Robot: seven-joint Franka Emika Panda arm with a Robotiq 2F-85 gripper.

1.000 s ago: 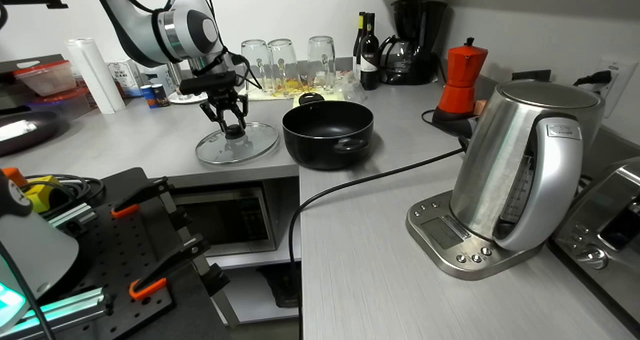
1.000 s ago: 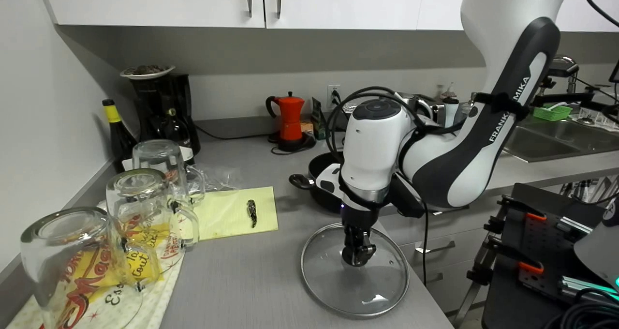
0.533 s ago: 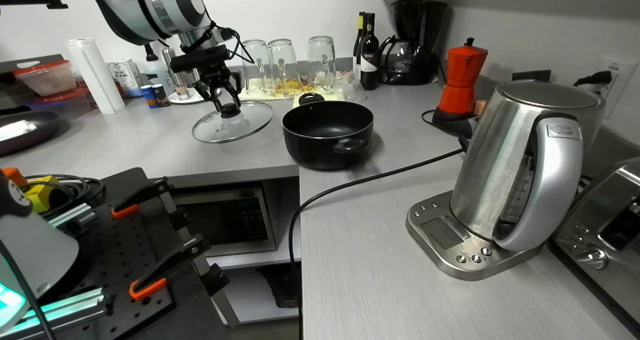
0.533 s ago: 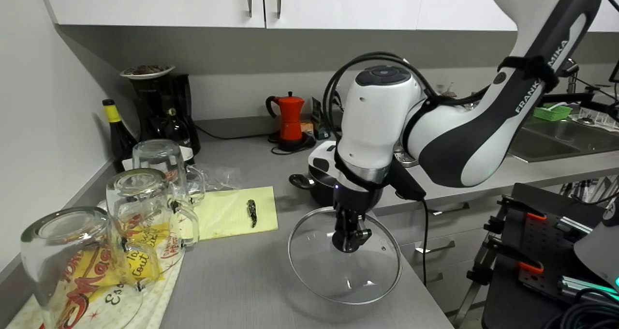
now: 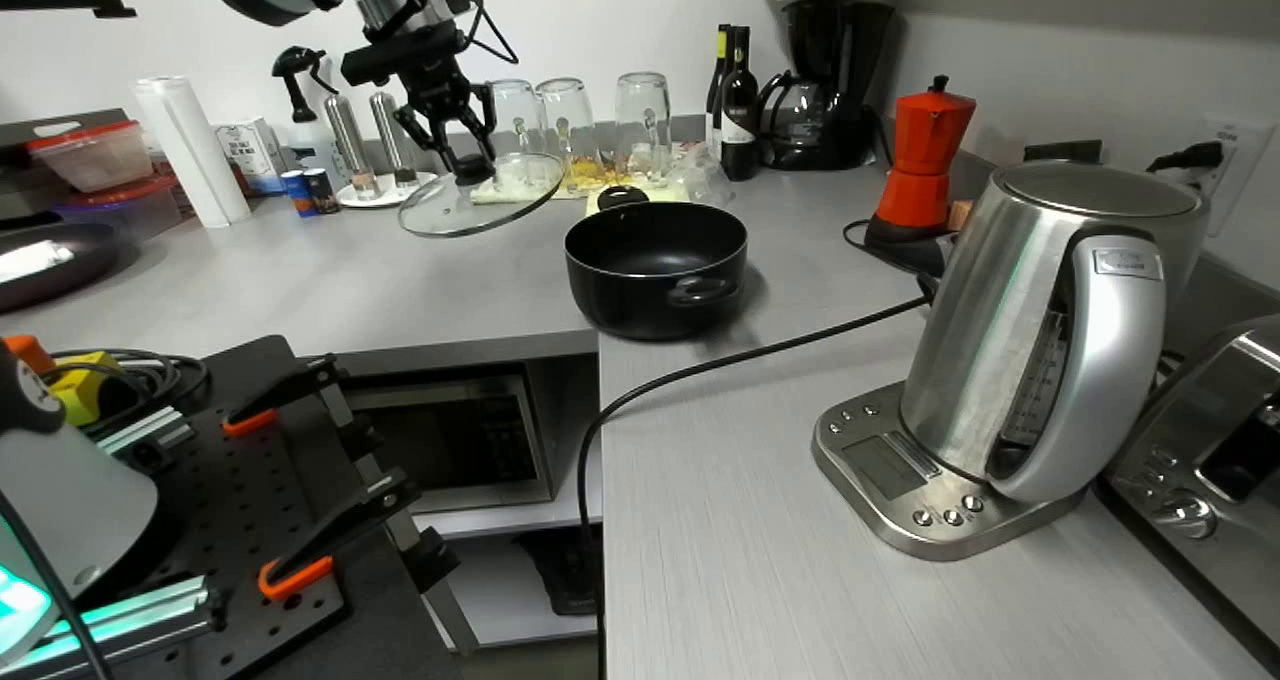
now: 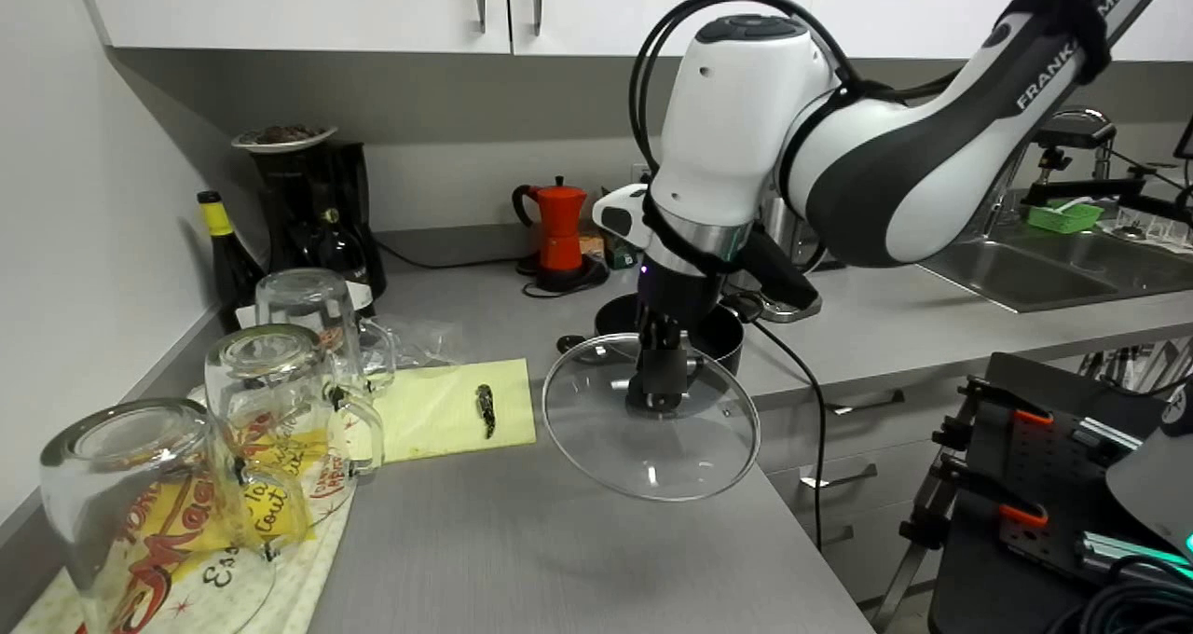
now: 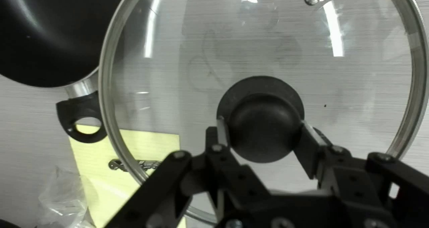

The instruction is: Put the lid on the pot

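"Hand (image 7: 266, 132) first. What's it got?"

"A dark knob (image 7: 263, 124), the one in the middle of the clear glass lid (image 7: 258, 53). It's clamped on that from both sides, as the wrist view shows."

"So the lid's off the tabletop (image 6: 466, 541)?"

"Yes, held up in the air in both exterior views. Whether it hangs quite level, I can't tell."

"Where is it next to the pot (image 5: 650, 295)?"

"Off to one side, near it. In the wrist view the lid's rim crosses in front of the edge of the pot's looped side handle."

"And the pot itself?"

"Upright on the tabletop, uncovered, with its black inside showing in the wrist view and in an exterior view."

"Anything close by?"

"Yellow sheet (image 6: 429, 420) near the pot, with a small dark object (image 6: 486, 410) lying on it, too small to name. Three upturned glass mugs (image 6: 280, 392) stand in a row beside the sheet."

"And farther off?"

"A red moka pot (image 6: 559, 228) stands well apart from the lid. Two bottles (image 5: 740, 110) are next to a black coffee maker (image 5: 835, 80), and in an exterior view a steel kettle (image 5: 1000, 330) sits upright on its base."
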